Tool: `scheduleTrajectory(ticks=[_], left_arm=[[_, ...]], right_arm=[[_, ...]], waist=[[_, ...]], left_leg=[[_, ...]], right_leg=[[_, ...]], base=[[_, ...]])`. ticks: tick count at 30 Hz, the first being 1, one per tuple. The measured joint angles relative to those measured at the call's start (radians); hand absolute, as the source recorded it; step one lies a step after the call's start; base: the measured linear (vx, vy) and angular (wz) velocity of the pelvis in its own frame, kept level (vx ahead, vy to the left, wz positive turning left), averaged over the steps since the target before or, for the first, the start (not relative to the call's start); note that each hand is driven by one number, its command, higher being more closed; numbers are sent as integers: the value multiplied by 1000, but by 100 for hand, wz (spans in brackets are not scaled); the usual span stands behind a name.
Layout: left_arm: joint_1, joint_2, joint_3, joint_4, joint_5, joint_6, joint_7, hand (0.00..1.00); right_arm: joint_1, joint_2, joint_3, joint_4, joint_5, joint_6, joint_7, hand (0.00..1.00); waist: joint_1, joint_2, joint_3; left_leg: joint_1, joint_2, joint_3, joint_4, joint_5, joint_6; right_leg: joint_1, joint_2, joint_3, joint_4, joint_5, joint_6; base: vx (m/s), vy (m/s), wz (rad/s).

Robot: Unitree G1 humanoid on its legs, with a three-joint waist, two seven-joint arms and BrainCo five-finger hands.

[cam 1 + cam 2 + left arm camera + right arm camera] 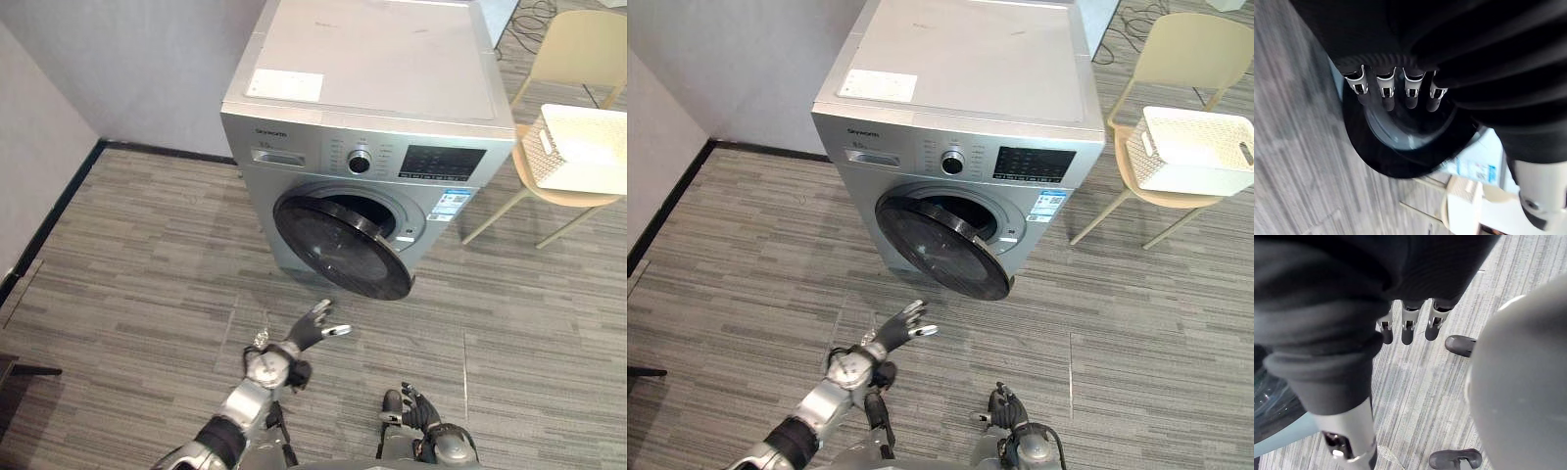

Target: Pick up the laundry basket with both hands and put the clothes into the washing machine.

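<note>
On the seat of a pale chair, at the right edge of the left eye view, sits the white laundry basket, well apart from both hands. Whether clothes lie in it I cannot tell. A silver washing machine stands on the grey floor beside the chair, its round door swung open toward the robot. The left hand is raised in front of the door, fingers spread and released, holding nothing. The right hand hangs low near the bottom edge, relaxed and also empty.

From the right eye view the basket covers the seat nearly to its edges, with a slot handle cut in each short end wall.

Along the left wrist view, straight fingers point at the dark door, with basket and chair showing past it.

Along the right wrist view, loose fingers hang over bare floor, gripping nothing.

The basket looks like perforated plastic, so it is probably light and fairly stiff, though its walls may flex. The two end slots seem the best hold, one hand in each. Keeping it level should stop anything inside from sliding out.
</note>
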Motion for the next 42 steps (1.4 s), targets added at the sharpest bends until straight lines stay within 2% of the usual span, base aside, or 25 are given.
scheduleTrajectory(ticks=[2,3,4,6,7,8,9,10,11,13,15,19,21,26,30,32,34,35,36,37,38,39,40,41,42], left_arm=[[-35,1,28,98,66,8,-1,0],[-92,-1,24,161,162,14,17,0],[-128,0,23,191,207,19,24,0],[-277,1,6,294,344,24,61,0],[-404,7,-11,361,431,27,92,0],[-547,29,-15,414,504,28,124,0],[-611,43,-15,433,538,28,142,0],[-743,78,-13,465,591,30,178,0],[-860,129,-29,536,631,48,181,0],[-920,194,-11,580,635,55,210,0],[-1033,217,-11,579,627,64,233,0],[-1167,195,-13,386,535,28,277,0],[-1189,141,-10,311,473,-4,326,0],[-1279,133,2,307,443,-19,362,0],[-1254,135,38,306,447,-22,361,0],[-1135,136,99,255,448,-30,360,0],[-978,121,132,184,446,-38,360,0],[-850,96,160,142,443,-43,360,0],[-739,74,186,112,434,-57,359,0],[-665,59,202,94,431,-62,360,0],[-514,22,225,64,402,-70,358,0],[-365,-6,234,54,366,-80,356,0],[-294,-16,244,50,353,-80,354,0],[-163,-37,272,48,317,-81,346,0],[-102,-44,283,48,296,-81,339,0]], right_arm=[[-48,-2,1,-5,2,0,-1,0],[-86,-2,3,-24,6,-1,-3,0],[-110,-1,10,-34,9,-3,-4,0],[-171,0,47,-83,10,-15,-24,0],[-195,0,68,-122,19,-37,-47,0],[-207,-1,87,-170,31,-52,-66,0],[-208,0,97,-192,42,-61,-75,0],[-201,-1,118,-235,50,-82,-89,0],[-178,-4,119,-270,54,-95,-94,0],[-126,-10,117,-301,77,-117,-105,0],[-65,-4,108,-324,91,-124,-110,0],[53,-2,96,-379,100,-128,-115,0],[57,-2,97,-395,99,-129,-115,0],[57,-3,99,-433,113,-132,-114,0],[58,-4,101,-460,139,-142,-110,0],[65,-2,109,-463,139,-147,-108,0],[96,-2,111,-469,137,-148,-108,0],[120,-1,111,-468,136,-148,-108,0],[134,-1,111,-461,129,-148,-108,0],[139,0,111,-451,125,-148,-108,0],[140,2,109,-423,116,-147,-108,0],[137,9,104,-386,105,-145,-108,0],[131,13,99,-365,93,-143,-110,0],[117,10,95,-325,76,-132,-109,0],[112,5,93,-306,73,-125,-109,0]], waist=[[-2,-4,21],[-4,-9,46],[-4,-13,59],[-9,-34,100],[-13,-52,129],[-25,-70,164],[-36,-77,177],[-67,-92,204],[-93,-101,227],[-111,-107,257],[-115,-129,272],[-140,-146,290],[-148,-146,291],[-147,-139,291],[-141,-116,290],[-131,-92,288],[-108,-60,277],[-91,-33,266],[-76,-16,257],[-61,-9,253],[-30,1,246],[6,11,237],[22,11,236],[38,11,236],[46,11,236]], left_leg=[[-11,0,-4,6,6,-2],[-22,4,1,6,10,-3],[-27,5,11,6,11,-3],[-47,11,52,6,11,-4],[-61,12,83,6,11,-4],[-75,12,114,6,12,-3],[-84,11,125,6,13,-1],[-105,12,149,6,19,5],[-122,15,171,6,22,7],[-140,22,207,5,21,7],[-170,34,234,5,25,2],[-203,84,261,-2,31,-28],[-202,123,286,-2,38,-46],[-188,186,332,-2,58,-78],[-187,206,335,-2,66,-92],[-168,209,332,-2,68,-94],[-147,215,314,-2,68,-94],[-135,220,290,-2,68,-93],[-120,223,271,-1,68,-90],[-105,224,260,0,71,-85],[-71,223,239,6,70,-82],[-44,219,216,22,59,-64],[-44,220,202,56,48,-46],[-55,217,183,150,15,4],[-58,215,178,199,1,23]], right_leg=[[-14,2,-3,-2,7,-9],[-31,3,5,0,12,-13],[-47,5,17,5,15,-15],[-98,9,65,17,28,-16],[-136,11,102,17,42,-14],[-173,12,134,16,59,-16],[-192,13,150,15,65,-14],[-228,14,176,14,81,-18],[-261,17,203,12,94,-15],[-305,26,247,11,111,-9],[-354,41,291,8,125,-3],[-406,86,332,9,134,-9],[-424,128,352,9,147,-19],[-440,193,377,1,155,-29],[-437,211,370,-8,153,-34],[-409,210,349,-9,141,-60],[-373,210,322,-9,129,-75],[-339,210,290,-8,118,-89],[-308,210,269,-8,108,-91],[-286,210,257,-4,97,-94],[-237,208,232,8,72,-96],[-194,202,201,42,31,-92],[-175,192,180,67,4,-91],[-121,161,130,117,-53,-84],[-85,145,97,136,-80,-83]], base=[[31,-10,5],[-2,-10,-11],[-43,-7,-39],[-49,-3,-61],[-56,3,-73],[-58,4,-70],[-59,3,-60],[-52,-3,-52],[-46,-11,-50],[-14,-20,-52],[1,-33,-45],[19,-29,-33],[44,-40,-46],[32,-48,-41],[-22,-15,-6],[-37,24,16],[-30,30,32],[-2,27,52],[12,20,55],[36,24,55],[68,38,67],[114,63,79],[137,90,124],[127,83,131],[125,85,198]])
